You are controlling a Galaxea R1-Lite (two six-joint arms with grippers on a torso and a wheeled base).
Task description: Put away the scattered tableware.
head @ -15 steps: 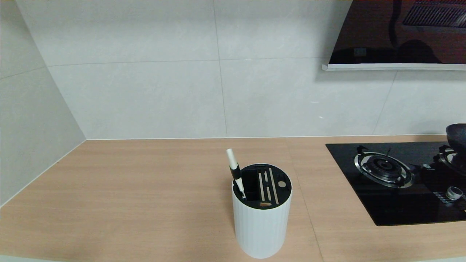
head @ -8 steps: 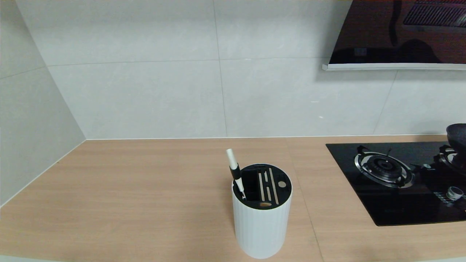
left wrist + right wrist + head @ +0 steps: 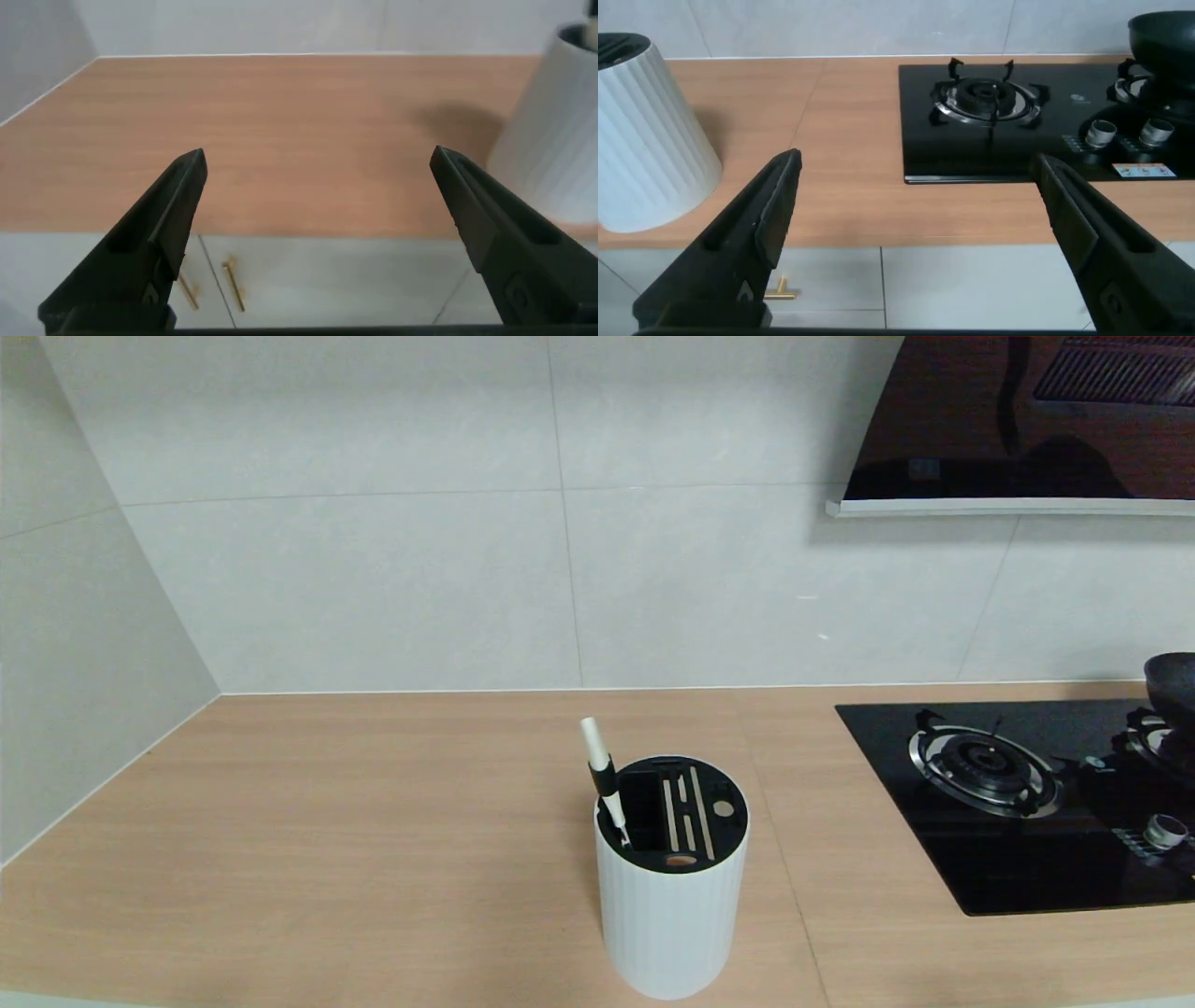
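**Holder w/ one utensil; both pincers wide, clear of it**

White ribbed holder [image 3: 670,915] upright on wooden surface [image 3: 373,821], near front edge, approx. mid-width; black top insert w/ one big square compartment on robot's left side, narrow slots beside it, small round hole further right. In big compartment: one utensil [image 3: 602,775], tilted, leaning on left rim; white-tipped handle w/ black band sticking up above rim; working end hidden inside, type can't tell.

Left pincer [image 3: 318,201]: fingers spread wide, gripping nothing, hanging at surface's front edge; holder past one fingertip, apart, not btwn fingers. Right pincer [image 3: 920,210]: likewise wide, gripping nothing, at front edge; holder past one fingertip, black gas hob [image 3: 934,149] past the other.

Dark pot [image 3: 1172,681] on hob's far-right burner; gold cabinet handles [image 3: 229,285] below surface edge.
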